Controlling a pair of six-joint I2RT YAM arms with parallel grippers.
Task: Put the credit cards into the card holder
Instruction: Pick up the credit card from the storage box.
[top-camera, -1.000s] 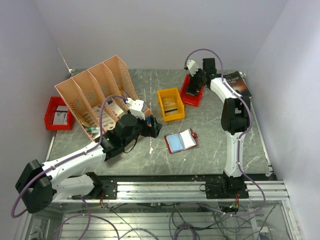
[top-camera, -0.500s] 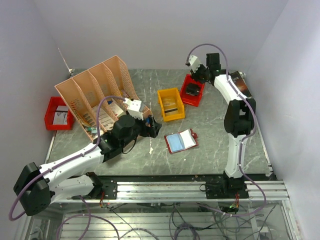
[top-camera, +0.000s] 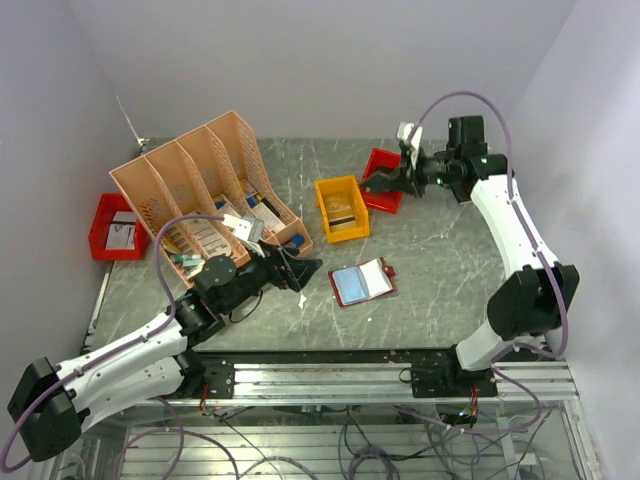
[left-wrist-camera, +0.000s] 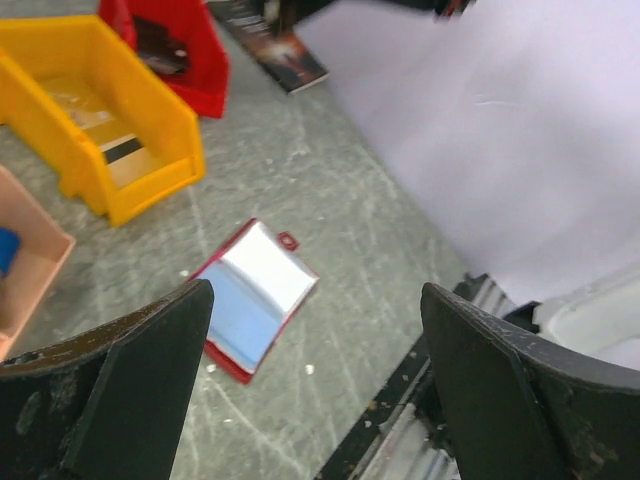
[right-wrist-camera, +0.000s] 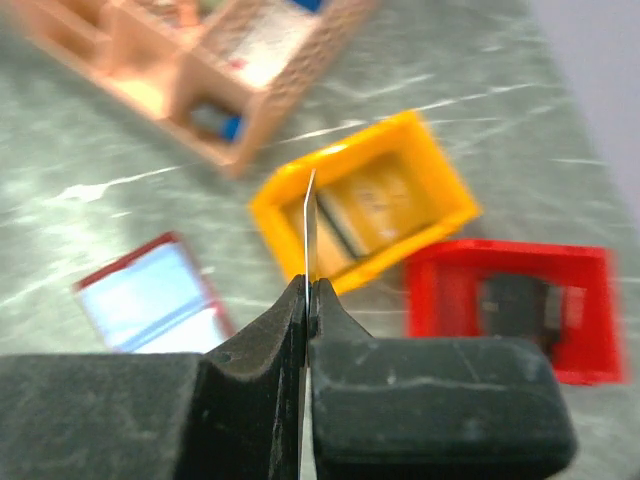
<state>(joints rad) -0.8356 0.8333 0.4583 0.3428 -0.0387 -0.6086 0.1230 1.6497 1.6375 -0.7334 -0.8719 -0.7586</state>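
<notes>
Change: right gripper (right-wrist-camera: 308, 290) has been lifted clear of the back red bin (top-camera: 377, 162) since a second ago.
Right grip: pinched on one credit card (right-wrist-camera: 310, 225), seen edge-on.
Left gripper (left-wrist-camera: 315, 300): spread wide, nothing held.
Card holder (top-camera: 362, 282): one, laid open on the table (top-camera: 430, 260).
Bins: two red, one yellow bin (top-camera: 342, 208).

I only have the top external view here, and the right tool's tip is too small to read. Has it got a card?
Observer: Yes. In the right wrist view the right tool is shut on a thin card, seen edge-on.
Operator: Is the left tool empty?
Observer: The left wrist view shows the left tool open, with nothing between its fingers. The open card holder lies on the table beyond them.
Operator: Is there anything in the red bin near the right tool?
Observer: The right wrist view shows one dark item in that red bin, too blurred to name.
</notes>
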